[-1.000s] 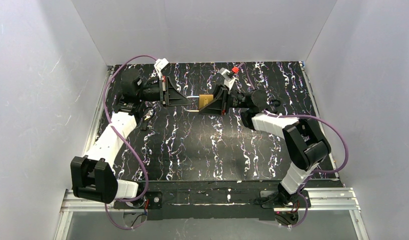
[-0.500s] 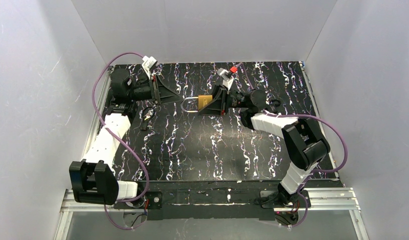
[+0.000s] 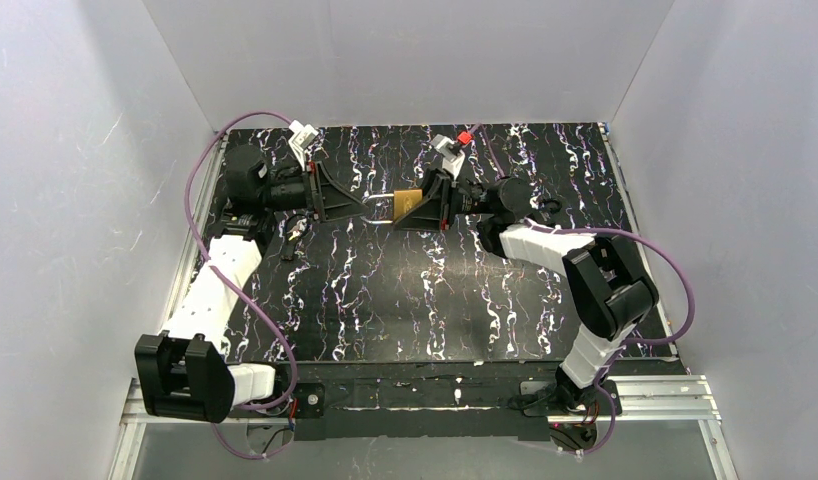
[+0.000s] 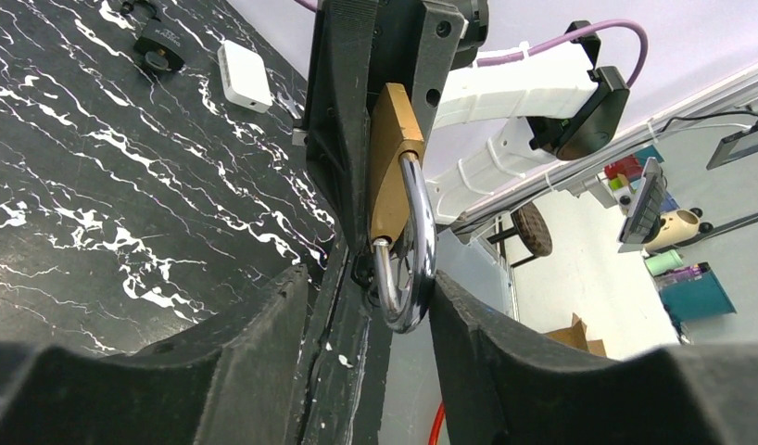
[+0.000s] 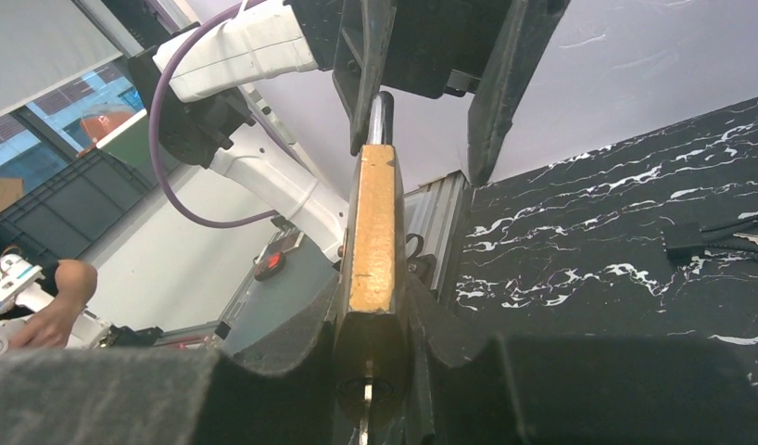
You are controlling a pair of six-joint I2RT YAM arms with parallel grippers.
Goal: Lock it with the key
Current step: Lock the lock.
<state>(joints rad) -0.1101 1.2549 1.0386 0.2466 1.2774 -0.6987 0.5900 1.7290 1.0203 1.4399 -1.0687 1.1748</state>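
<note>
Surface: black table top with white marble-like veins (image 3: 405, 300), matte; it fills the floor of the enclosure.
Enclosure: plain white walls (image 3: 405, 60) at the left, the back and the right.
Near edge: aluminium rail (image 3: 435, 395) carrying both arm bases.
Cabling: purple cable (image 3: 191, 190) loops out over the left side of the table; a second one hangs beside the right arm.
Task object: small brass-gold padlock with a rectangular body (image 4: 392, 158), held off the surface over the far middle of the table, between the two arms, lying sideways.
Shackle: silver U-shaped shackle (image 4: 414, 232) points toward the left arm.
Right gripper (image 5: 375, 306): clamped on the padlock body, narrow, one pad on each broad face.
Keyhole end: a thin bright metal edge (image 5: 363, 413) shows between the pads; I cannot tell if it is a key.
Left gripper (image 4: 368, 278): jaws apart, one finger on each side of the shackle; contact with the steel cannot be told.
Loose items, far right of the table: small all-black padlock (image 4: 159, 46), flat white box (image 4: 244, 76) just beside it, small silver key (image 5: 751, 237) lying apart.
Room beyond: left wrist view looks past the table edge to a cluttered floor; right wrist view shows a window with a blind.
</note>
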